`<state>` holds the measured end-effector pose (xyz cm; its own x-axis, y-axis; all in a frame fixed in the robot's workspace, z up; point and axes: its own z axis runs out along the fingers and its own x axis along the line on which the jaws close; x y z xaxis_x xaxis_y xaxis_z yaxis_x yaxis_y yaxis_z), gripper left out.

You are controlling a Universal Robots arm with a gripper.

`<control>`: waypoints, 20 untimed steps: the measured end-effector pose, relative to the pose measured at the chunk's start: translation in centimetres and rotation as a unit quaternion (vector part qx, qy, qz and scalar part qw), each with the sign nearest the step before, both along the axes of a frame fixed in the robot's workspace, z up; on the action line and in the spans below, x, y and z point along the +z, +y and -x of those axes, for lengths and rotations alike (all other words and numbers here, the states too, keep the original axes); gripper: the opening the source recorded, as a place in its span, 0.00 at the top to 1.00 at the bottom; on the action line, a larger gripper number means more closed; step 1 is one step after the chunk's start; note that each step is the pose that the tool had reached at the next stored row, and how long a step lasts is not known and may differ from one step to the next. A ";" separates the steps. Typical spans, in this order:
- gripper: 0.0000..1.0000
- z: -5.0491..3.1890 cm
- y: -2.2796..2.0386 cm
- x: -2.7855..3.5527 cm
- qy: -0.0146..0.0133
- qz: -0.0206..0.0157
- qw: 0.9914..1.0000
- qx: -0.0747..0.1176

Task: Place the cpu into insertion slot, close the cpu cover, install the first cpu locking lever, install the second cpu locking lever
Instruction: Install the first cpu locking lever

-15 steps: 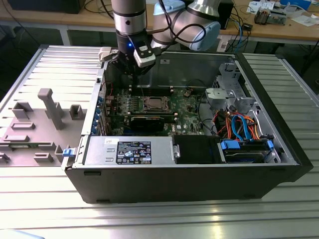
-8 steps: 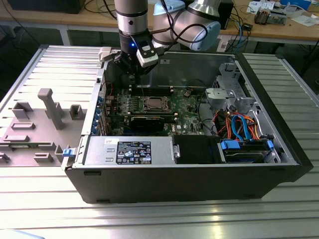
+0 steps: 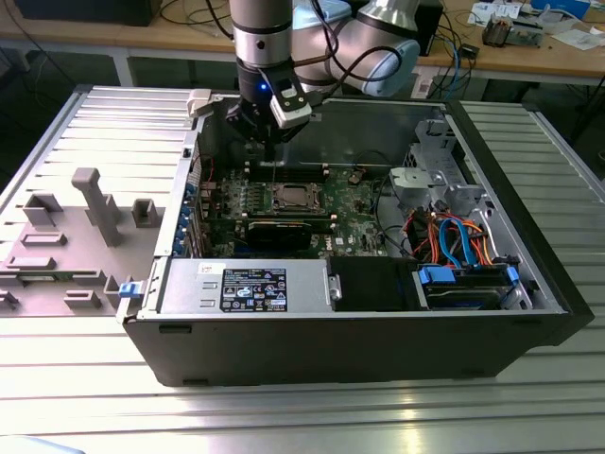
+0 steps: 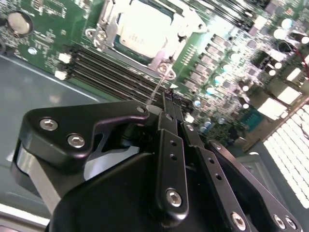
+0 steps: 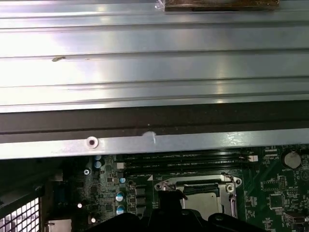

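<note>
The ribbed metal tabletop [image 3: 85, 397] carries an open black computer case [image 3: 359, 350] lying on its side. Inside the case lies the green motherboard [image 3: 354, 203], and the silver power supply [image 3: 246, 287] sits along the case wall nearest to the exterior camera. The robot arm [image 3: 260, 38] comes down into the case, over the far edge of the motherboard.

The tool [image 3: 268, 144] hangs above the motherboard, just beyond the cpu socket [image 3: 291, 198], and touches nothing. In the second wrist view its black fingers [image 4: 171, 140] lie pressed together with nothing between them.

The cpu [image 4: 145, 29] sits in the socket, its grey metal face showing through the window of the cpu cover [image 4: 110, 21], which lies flat around it. A thin locking lever [image 4: 157, 89] stands up from the socket corner nearest to the tool.
</note>
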<state>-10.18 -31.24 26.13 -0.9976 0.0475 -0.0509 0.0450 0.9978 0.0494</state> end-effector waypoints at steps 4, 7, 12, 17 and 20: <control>0.89 -1.18 0.00 -0.18 0.000 0.000 1.000 0.000; 0.89 -1.19 0.00 -0.18 0.000 0.000 1.000 0.000; 0.89 -1.19 0.00 -0.34 0.000 -0.012 1.000 0.000; 0.89 -1.29 0.00 -0.89 0.001 -0.015 1.000 0.000; 0.89 -1.41 0.00 -1.18 0.001 -0.015 1.000 0.000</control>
